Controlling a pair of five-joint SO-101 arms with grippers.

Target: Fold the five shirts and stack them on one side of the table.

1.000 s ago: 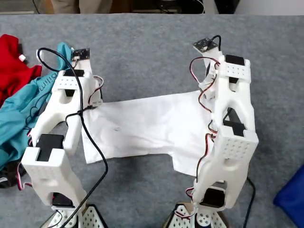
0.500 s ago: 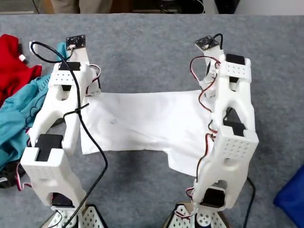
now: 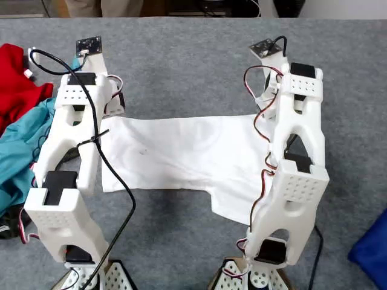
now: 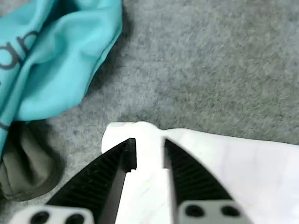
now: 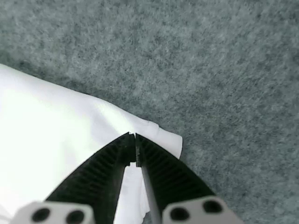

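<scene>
Grey table (image 3: 181, 60): white shirt (image 3: 181, 151) flat, L jaws opening & R jaws pinch a far corner.

- The table (image 3: 193, 66) is covered edge to edge in a grey, felt-like mat; from my feed its nap looks coarse and speckled, lighter and darker fibres mixed.
- Up close in both wrist views that same grey surface lies flat, with no seam or fold that I can make out.
- Beyond the table's far edge runs a narrow strip of the room — a brown wooden piece (image 3: 154, 7) towards the left.
- Further right along that strip sits dark clutter (image 3: 242, 7) with thin cables looping through it; I cannot tell what it is.
- In the far right corner there is a pale, plain surface (image 3: 344, 7).
</scene>
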